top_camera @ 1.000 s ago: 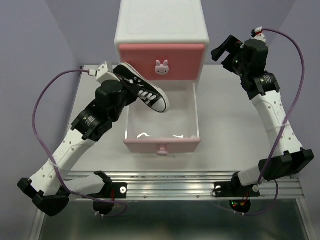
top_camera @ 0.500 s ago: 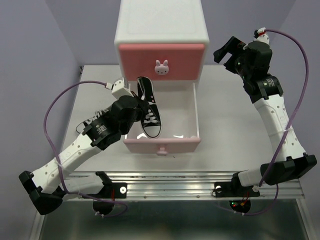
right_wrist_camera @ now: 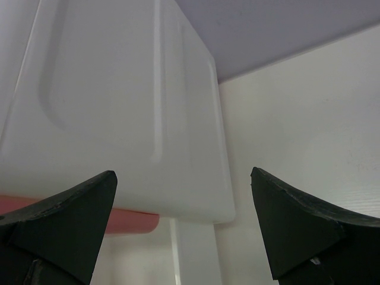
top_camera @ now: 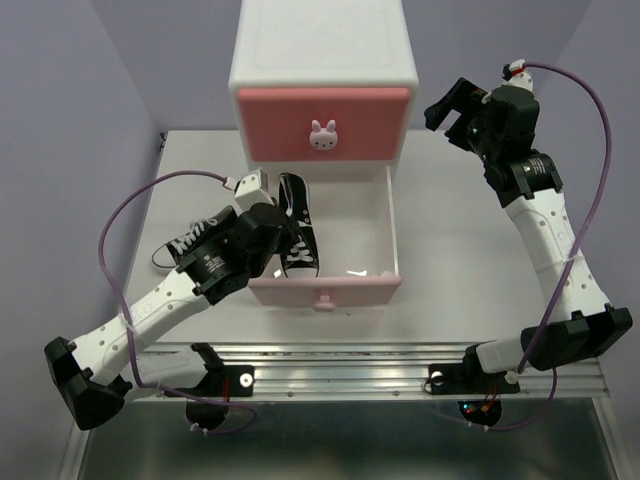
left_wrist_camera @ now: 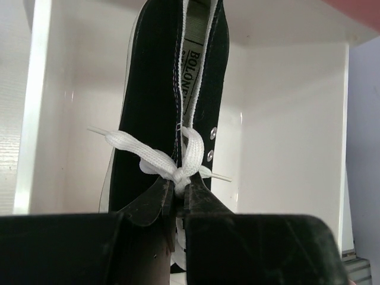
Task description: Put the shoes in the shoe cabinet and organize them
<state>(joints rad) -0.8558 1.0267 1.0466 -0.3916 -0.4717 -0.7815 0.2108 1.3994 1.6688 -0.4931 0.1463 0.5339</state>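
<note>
Nearest to us, the pale pink front of the lower drawer [top_camera: 352, 289] stands pulled well out from the shoe cabinet [top_camera: 323, 45] over the table [top_camera: 450, 260]. In the left half of that drawer lies a black sneaker [top_camera: 298, 240], its long axis running near to far: the toe points toward the drawer front and the heel toward the cabinet. From the left wrist we see the black sneaker [left_wrist_camera: 157, 89] framed by the white walls of the lower drawer [left_wrist_camera: 285, 119], its white sole edge turned to one side. We cannot tell whether it rests on the drawer floor. The left gripper [top_camera: 284, 238] reaches in from the left, and in the wrist view the left gripper [left_wrist_camera: 181, 191] has its fingers [left_wrist_camera: 205, 202] pinched together on the white lace bow at the tongue. To the left of the drawer, on the table, a second black sneaker [top_camera: 180, 243] shows its laces, partly hidden under the left arm. Farther back, the darker pink upper drawer [top_camera: 370, 120] is shut, its contents hidden, with a bunny knob [top_camera: 322, 135] on its front. The right gripper [top_camera: 450, 105] hangs just beside the cabinet's right wall, and from its own wrist the right gripper [right_wrist_camera: 182, 178] has its fingers spread wide, holding nothing.
</note>
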